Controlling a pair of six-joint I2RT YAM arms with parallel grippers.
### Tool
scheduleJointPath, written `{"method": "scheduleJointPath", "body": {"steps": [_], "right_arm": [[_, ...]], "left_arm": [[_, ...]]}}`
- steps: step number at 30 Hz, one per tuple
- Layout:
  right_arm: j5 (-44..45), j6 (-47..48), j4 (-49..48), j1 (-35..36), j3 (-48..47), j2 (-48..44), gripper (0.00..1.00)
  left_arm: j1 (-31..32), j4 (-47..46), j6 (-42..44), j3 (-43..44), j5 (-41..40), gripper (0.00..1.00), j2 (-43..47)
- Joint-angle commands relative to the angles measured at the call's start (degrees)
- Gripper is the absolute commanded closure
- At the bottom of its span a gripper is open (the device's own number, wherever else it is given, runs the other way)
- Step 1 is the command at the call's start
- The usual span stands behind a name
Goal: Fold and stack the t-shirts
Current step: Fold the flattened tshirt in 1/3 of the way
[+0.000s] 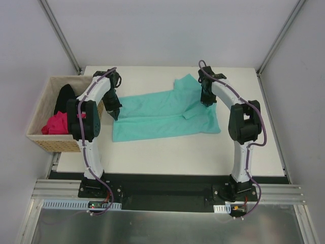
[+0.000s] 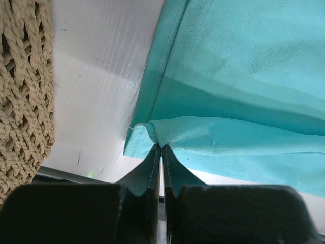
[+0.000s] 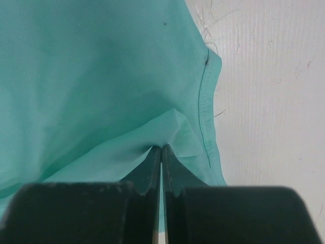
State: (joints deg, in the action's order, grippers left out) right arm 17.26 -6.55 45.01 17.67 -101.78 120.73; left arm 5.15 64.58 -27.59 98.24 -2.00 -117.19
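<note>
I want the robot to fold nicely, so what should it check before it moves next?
1. Left gripper pinches the teal t-shirt at its edge: ok.
2. Right gripper pinches the same shirt: ok.
3. Each pinch holds every cloth layer: cannot tell.
4. Bare table in front of the shirt for folding: ok.
5. Pink t-shirt and black t-shirt out of the way in the wicker basket: ok.

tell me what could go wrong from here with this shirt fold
The left gripper holds just the corner tip of the teal t-shirt, and the right gripper a small fold near a stitched hem; either pinch could slip when lifted.
The wicker basket sits close to the left gripper, so a wide swing might knock it.
</note>
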Motion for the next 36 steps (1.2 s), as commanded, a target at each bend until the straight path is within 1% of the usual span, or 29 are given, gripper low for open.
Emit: {"method": "scheduleJointPath", "body": {"steps": [1, 6, 8, 9, 12, 14, 15, 17, 18, 26, 29, 32, 33, 34, 35, 36], "right_arm": [[-0.8, 1.0, -1.7, -0.5, -3.6, 0.6, 0.99], [-1.4, 2.0, -1.9, -1.3, -5.9, 2.7, 0.99], [-1.9, 2.2, -1.7, -1.7, -7.4, 3.8, 0.94], [-2.0, 2.2, -1.5, -1.9, -7.9, 4.1, 0.87], [-2.8, 3.1, -1.7, -2.4, -9.6, 4.4, 0.75], [-2.8, 3.3, -1.6, -2.4, -10.4, 4.5, 0.58], [-2.8, 3.5, -1.6, -2.6, -10.5, 4.3, 0.47], [-2.8, 3.6, -1.7, -2.8, -10.9, 4.0, 0.41], [-3.0, 3.9, -1.9, -2.9, -11.1, 3.7, 0.39], [-2.1, 4.4, -2.0, -4.4, -12.6, 0.6, 0.40], [-2.3, 4.3, -1.9, -4.9, -12.1, -1.3, 0.42], [-4.0, 4.1, -2.5, -5.0, -9.9, -4.1, 0.49], [-4.9, 3.8, -2.6, -5.0, -8.7, -4.9, 0.56], [-5.6, 3.6, -4.0, -5.0, -7.6, -5.7, 0.59], [-5.9, 3.5, -4.8, -4.9, -4.3, -6.7, 0.64], [-6.5, 2.9, -5.5, -4.8, -2.7, -8.4, 0.71]], "left_arm": [[-0.4, 0.1, 0.5, 2.4, 0.3, 1.00, -1.4], [-0.4, -0.1, 0.7, 3.4, 1.4, 1.00, -3.0], [-0.4, -0.2, 0.8, 3.6, 1.6, 0.98, -3.6], [-0.4, -0.2, 0.9, 3.9, 1.8, 0.94, -3.7], [-0.4, -0.2, 0.9, 4.2, 1.9, 0.91, -4.0], [-0.4, -0.2, 0.8, 4.2, 1.8, 0.91, -3.8], [-0.4, -0.2, 0.8, 4.2, 1.7, 0.90, -3.5], [-0.4, -0.2, 0.8, 4.5, 1.6, 0.89, -3.3], [-0.4, -0.2, 0.7, 4.5, 1.6, 0.89, -3.2], [-0.5, -0.3, 0.3, 4.9, 0.7, 0.89, -1.7], [-0.5, -0.2, 0.3, 5.6, 0.1, 0.89, -0.9], [-0.6, -0.2, 0.2, 6.9, -0.5, 0.89, 0.0], [-0.7, -0.2, 0.2, 7.2, -0.4, 0.89, 0.5], [-0.7, -0.2, 0.1, 7.7, -0.4, 0.89, 0.7], [-0.7, -0.4, -0.1, 8.5, -0.4, 0.89, 1.1], [-0.7, -0.8, 0.0, 8.9, -0.1, 0.89, 1.9]]}}
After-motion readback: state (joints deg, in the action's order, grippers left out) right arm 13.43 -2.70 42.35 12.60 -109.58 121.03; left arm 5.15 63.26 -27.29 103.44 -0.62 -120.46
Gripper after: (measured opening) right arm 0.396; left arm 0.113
